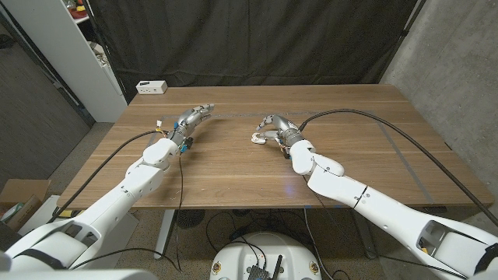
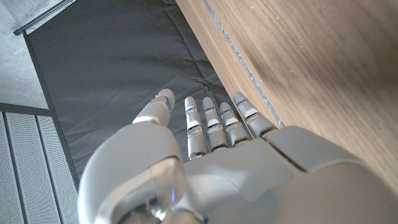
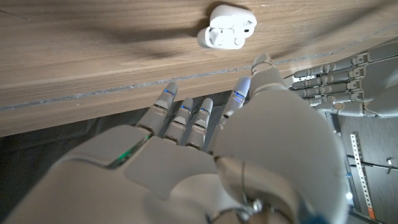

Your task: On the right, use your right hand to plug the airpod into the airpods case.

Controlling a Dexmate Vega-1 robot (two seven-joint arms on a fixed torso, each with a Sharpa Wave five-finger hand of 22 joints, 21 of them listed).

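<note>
Your right robot hand sits near the middle of the surface, fingers arched down and apart with nothing in them, fingertips just beside the open white earbud case. The case lies with its lid flipped back; from the wrist camera both earbuds look seated, though glare makes that hard to confirm. Your left robot hand stretches toward the far edge, fingers straight, close together and holding nothing. Bare wood lies to the left of the case and toward the near edge. A small white box sits at the far left corner.
</note>
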